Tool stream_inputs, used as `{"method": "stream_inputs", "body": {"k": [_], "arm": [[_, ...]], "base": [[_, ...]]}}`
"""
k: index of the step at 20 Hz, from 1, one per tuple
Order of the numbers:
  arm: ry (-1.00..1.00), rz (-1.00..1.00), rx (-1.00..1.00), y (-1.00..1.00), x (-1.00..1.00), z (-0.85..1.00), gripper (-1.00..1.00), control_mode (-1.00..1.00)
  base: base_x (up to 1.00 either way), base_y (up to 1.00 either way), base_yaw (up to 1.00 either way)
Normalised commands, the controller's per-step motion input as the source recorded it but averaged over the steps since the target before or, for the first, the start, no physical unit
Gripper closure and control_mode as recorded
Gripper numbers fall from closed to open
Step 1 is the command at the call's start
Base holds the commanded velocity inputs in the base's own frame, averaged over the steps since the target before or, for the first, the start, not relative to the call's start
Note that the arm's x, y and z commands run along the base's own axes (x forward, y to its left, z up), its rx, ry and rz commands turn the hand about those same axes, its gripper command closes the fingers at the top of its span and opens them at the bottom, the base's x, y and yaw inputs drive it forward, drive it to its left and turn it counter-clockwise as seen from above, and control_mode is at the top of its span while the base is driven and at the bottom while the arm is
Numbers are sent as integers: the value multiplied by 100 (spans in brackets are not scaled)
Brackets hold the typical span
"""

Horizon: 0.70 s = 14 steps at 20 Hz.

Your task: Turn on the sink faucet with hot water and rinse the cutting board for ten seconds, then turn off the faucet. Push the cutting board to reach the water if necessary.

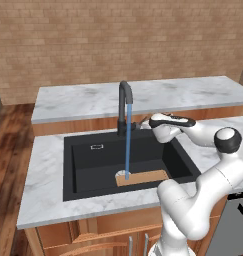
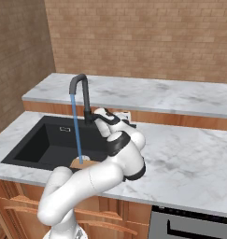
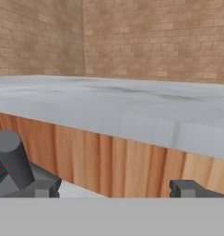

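The claw (image 3: 114, 189) is wide, its two tips well apart, near the faucet (image 1: 122, 110). The water (image 1: 128, 145) is running and meets the left end of the board (image 1: 145, 178), at the sink's (image 1: 69, 172) near side. Rinsing seems under way; shutting off is left.

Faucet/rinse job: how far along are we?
Done: the faucet is on, with a blue stream of water running down. In hand: that stream comes down at the left end of the cutting board in the sink, so the rinse looks under way. The end effector is open, near the faucet. Left: shutting the water off. Can't tell: seconds rinsed, or whether it's hot.
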Motion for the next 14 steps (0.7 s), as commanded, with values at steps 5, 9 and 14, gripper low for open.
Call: {"method": "stream_inputs", "body": {"k": [5, 9, 14], "arm": [[0, 0, 0, 12, 10, 27, -100, -100], [0, 0, 0, 9, 14, 30, -100, -100], [0, 0, 0, 28, 15, 30, -100, -100]], "base": [[0, 0, 0], [0, 0, 0], [0, 0, 0]]}}
